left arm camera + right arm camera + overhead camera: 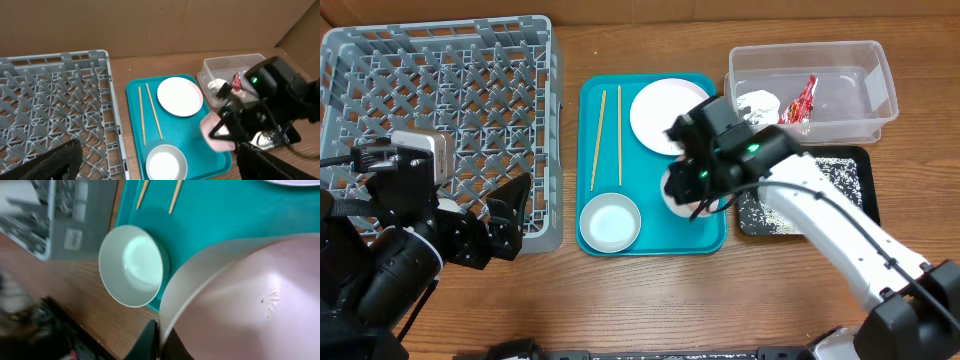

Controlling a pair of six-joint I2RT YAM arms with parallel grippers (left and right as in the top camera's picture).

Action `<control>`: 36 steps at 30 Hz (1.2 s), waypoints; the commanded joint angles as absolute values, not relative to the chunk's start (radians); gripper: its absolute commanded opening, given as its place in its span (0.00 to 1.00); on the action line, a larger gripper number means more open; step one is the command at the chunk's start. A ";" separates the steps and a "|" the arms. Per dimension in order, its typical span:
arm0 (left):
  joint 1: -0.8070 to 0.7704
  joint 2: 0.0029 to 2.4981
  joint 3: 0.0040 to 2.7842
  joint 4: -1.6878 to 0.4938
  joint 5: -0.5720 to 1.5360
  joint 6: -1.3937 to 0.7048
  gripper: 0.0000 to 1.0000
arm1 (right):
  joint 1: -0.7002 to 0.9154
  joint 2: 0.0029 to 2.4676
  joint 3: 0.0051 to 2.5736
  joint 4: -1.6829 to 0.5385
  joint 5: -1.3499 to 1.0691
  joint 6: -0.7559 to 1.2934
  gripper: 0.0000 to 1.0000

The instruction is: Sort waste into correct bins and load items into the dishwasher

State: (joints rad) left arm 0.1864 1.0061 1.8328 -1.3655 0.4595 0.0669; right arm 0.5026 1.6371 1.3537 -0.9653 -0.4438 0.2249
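Note:
My right gripper (692,186) is shut on the rim of a pink bowl (240,300) and holds it over the right part of the teal tray (600,120). The bowl also shows in the overhead view (672,190) and the left wrist view (216,132). On the tray lie two wooden chopsticks (607,135), a white plate (665,115) and a white bowl (610,222). My left gripper (510,215) is open and empty at the front right corner of the grey dishwasher rack (440,100).
A clear plastic bin (812,90) at the back right holds crumpled white paper and a red wrapper. A black tray (820,195) with white crumbs lies in front of it. A cardboard wall stands behind the table.

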 commanded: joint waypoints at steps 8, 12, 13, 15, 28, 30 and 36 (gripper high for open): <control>0.183 1.007 1.842 -1.365 0.461 0.083 0.99 | -0.060 1.617 1.346 -1.026 -1.194 0.017 0.04; 0.183 1.007 1.842 -1.365 0.461 0.082 1.00 | -0.239 1.628 1.345 -1.161 -1.287 -0.109 0.04; 0.183 1.007 1.842 -1.365 0.461 0.082 1.00 | -0.265 1.631 1.345 -1.195 -1.296 -0.135 0.04; 0.183 1.007 1.842 -1.365 0.461 0.083 1.00 | -0.306 1.634 1.345 -1.249 -1.296 -0.181 0.04; 0.183 1.007 1.842 -1.365 0.464 0.082 1.00 | -0.342 1.642 1.345 -1.251 -1.533 -0.339 0.04; 0.183 1.007 1.842 -1.365 0.465 0.082 1.00 | -0.350 1.653 1.345 -1.251 -1.443 -0.311 0.04; 0.183 1.007 1.842 -1.365 0.465 0.082 1.00 | -0.353 1.697 1.327 -1.270 -1.363 -0.250 0.04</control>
